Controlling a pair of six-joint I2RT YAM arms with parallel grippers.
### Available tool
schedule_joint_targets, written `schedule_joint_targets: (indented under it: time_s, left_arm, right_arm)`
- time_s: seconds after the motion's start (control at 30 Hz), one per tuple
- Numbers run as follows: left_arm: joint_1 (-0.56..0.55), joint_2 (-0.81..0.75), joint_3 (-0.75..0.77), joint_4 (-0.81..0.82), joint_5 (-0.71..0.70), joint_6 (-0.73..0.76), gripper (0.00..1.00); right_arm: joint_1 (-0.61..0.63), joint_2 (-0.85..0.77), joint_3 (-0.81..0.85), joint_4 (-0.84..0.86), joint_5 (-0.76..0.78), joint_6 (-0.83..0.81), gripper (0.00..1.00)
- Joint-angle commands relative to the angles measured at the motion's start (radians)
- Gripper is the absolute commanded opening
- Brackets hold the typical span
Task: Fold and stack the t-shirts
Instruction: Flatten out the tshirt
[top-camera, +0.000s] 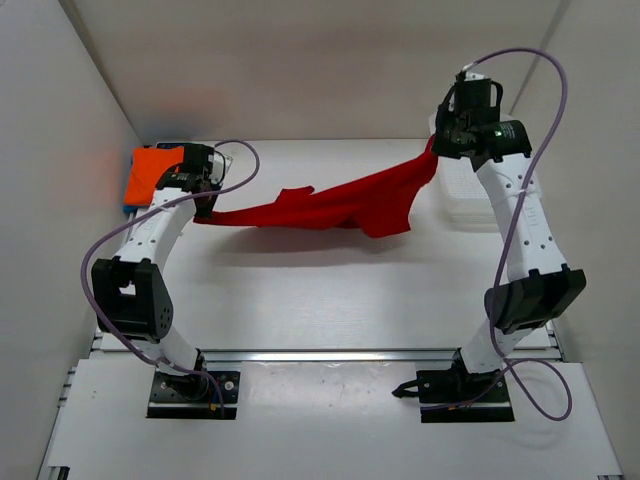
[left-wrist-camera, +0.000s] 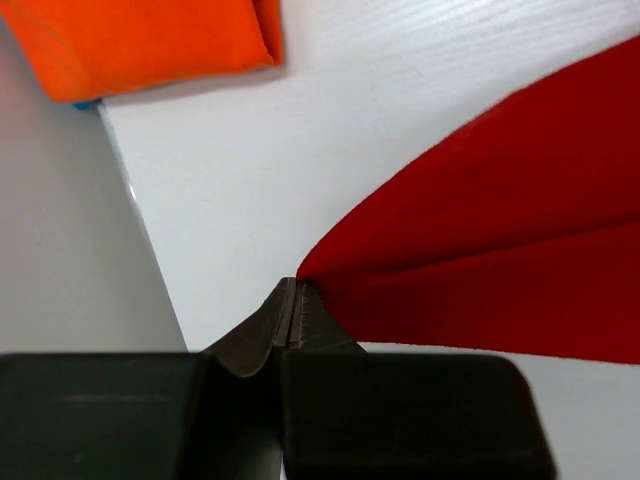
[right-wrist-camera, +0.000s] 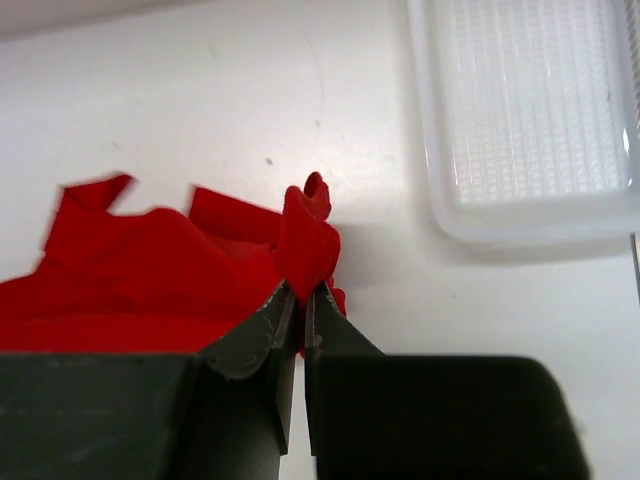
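Note:
A deep red t-shirt (top-camera: 340, 205) hangs stretched between both arms above the table, sagging in the middle. My left gripper (top-camera: 205, 207) is shut on its left end; in the left wrist view the jaws (left-wrist-camera: 296, 290) pinch the cloth (left-wrist-camera: 500, 240) at their tips. My right gripper (top-camera: 440, 140), raised at the back right, is shut on the other end, a fold of red cloth (right-wrist-camera: 305, 245) between its fingers (right-wrist-camera: 300, 295). An orange t-shirt (top-camera: 152, 172) lies folded at the back left on a blue one (top-camera: 128, 205), of which only an edge shows.
A white plastic lattice basket (top-camera: 470, 195) stands at the back right, under the right arm. White walls close the table at the left, back and right. A metal rail (top-camera: 330, 355) runs along the near edge by the arm bases.

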Motion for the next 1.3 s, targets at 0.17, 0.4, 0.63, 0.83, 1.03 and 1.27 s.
schedule_joint_targets:
  time_s: [0.17, 0.4, 0.63, 0.83, 1.03, 1.27]
  left_arm:
    - [0.005, 0.012, 0.034, 0.011, -0.018, 0.013, 0.0]
    - [-0.021, 0.148, 0.057, 0.011, 0.013, 0.006, 0.0]
    - [-0.029, 0.232, 0.128, -0.029, 0.062, -0.022, 0.0]
    - [-0.023, 0.207, 0.082, -0.023, 0.065, -0.017, 0.0]
    - [-0.03, 0.172, 0.052, -0.014, 0.085, -0.04, 0.0]
    - [-0.03, 0.167, 0.048, -0.023, 0.098, -0.04, 0.0]
  right_arm:
    - [-0.024, 0.001, -0.008, -0.039, -0.073, -0.055, 0.0]
    - [-0.007, 0.41, 0.24, 0.001, -0.384, -0.039, 0.31]
    - [0.031, 0.471, 0.301, 0.0, -0.421, -0.061, 0.59]
    - [0.013, 0.163, -0.252, 0.033, -0.329, -0.062, 0.53]
    - [0.076, -0.146, -0.804, 0.315, -0.2, 0.09, 0.62]
    - [0.018, -0.094, -0.942, 0.498, -0.237, 0.192, 0.52]
